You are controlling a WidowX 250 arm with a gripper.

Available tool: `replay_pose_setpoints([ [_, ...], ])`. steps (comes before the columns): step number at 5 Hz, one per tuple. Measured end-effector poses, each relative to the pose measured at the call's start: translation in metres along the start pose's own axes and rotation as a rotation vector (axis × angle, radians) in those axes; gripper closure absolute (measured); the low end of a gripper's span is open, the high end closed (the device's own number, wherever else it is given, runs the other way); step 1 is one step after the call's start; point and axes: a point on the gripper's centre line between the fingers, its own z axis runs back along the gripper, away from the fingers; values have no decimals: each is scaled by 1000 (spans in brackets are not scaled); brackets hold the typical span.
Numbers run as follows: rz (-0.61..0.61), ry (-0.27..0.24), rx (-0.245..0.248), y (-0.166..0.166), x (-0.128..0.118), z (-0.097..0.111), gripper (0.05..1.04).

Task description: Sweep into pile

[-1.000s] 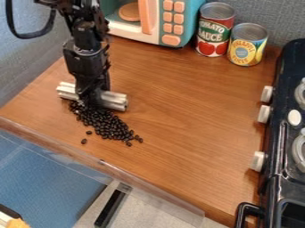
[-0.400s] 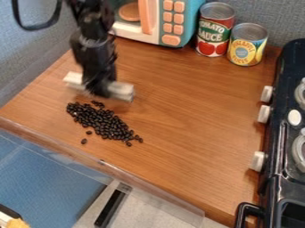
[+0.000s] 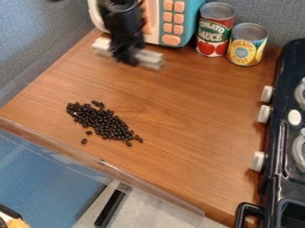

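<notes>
The black gripper hangs over the back left of the wooden table, in front of the toy microwave. It is shut on a pale grey bar-shaped sweeping tool, whose two ends stick out to either side. Black beans lie in an elongated patch near the table's front left, well in front of the gripper and apart from the tool. A couple of loose beans sit just off the patch toward the front edge.
A teal and white toy microwave stands at the back, with a tomato sauce can and a pineapple can to its right. The black toy stove borders the right side. A clear rail runs along the table's front edge.
Holding the bar, the gripper has moved away from the beans, toward the back and somewhat right. The bean patch looks nearly the same, with its upper part now uncovered.
</notes>
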Motion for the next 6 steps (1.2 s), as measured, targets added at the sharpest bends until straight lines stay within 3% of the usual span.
replay_pose_setpoints([
  [1, -107, 33, 66, -6, -32, -20, 703],
  [2, -200, 25, 155, -4, -54, -42, 703],
  [3, -284, 57, 241, 0, -69, -55, 703],
  [4, -362, 90, 292, 1, -71, -57, 645],
  [5, -427, 124, 280, 0, -74, -56, 337],
  [6, -455, 137, 185, -16, -69, -15, 93],
])
